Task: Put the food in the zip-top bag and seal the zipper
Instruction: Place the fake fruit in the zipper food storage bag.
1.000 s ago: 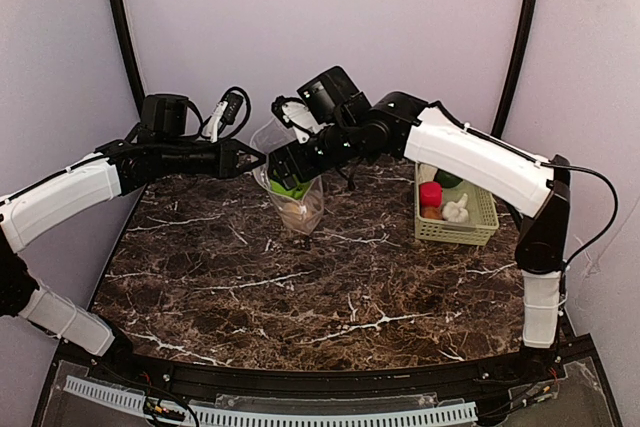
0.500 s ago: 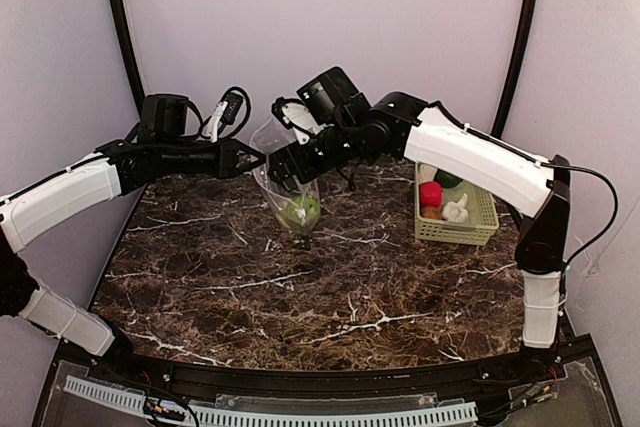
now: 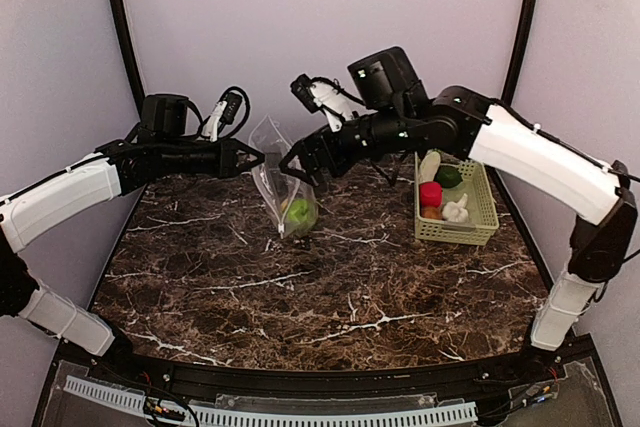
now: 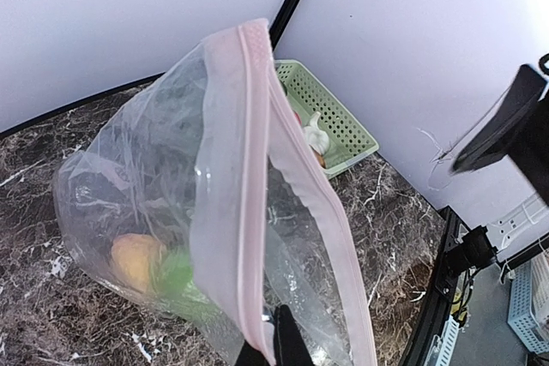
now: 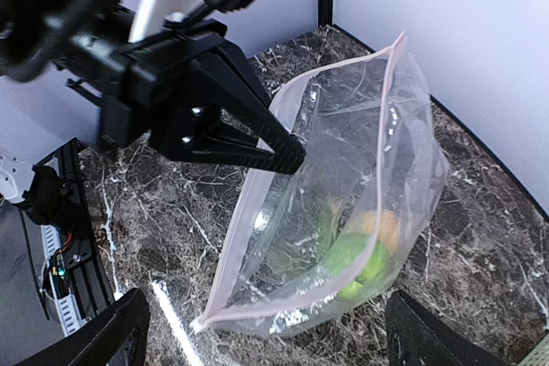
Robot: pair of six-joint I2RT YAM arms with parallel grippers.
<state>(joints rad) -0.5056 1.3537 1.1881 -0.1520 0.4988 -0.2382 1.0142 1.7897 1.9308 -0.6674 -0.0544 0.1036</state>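
Note:
The clear zip-top bag (image 3: 275,182) hangs upright over the table, mouth open. My left gripper (image 3: 252,158) is shut on its pink zipper (image 4: 249,169) edge, fingers pinched at the bottom of the left wrist view (image 4: 273,342). A green apple (image 3: 299,212) and an orange (image 5: 379,225) lie in the bag's bottom. My right gripper (image 3: 305,162) is open and empty, just right of and above the bag mouth. In the right wrist view the bag (image 5: 343,203) sits between my wide-spread fingers (image 5: 99,340), with the left gripper (image 5: 283,153) on its lip.
A pale green lattice basket (image 3: 457,235) stands at the right, holding a red piece (image 3: 430,193), garlic (image 3: 456,210), a white radish (image 3: 428,165) and a dark green piece (image 3: 449,177). Purple walls close the back and sides.
My right gripper let the green apple go; it dropped to the bag's bottom. The right arm then pulled up and to the right, out of the bag mouth. The left gripper stayed put.

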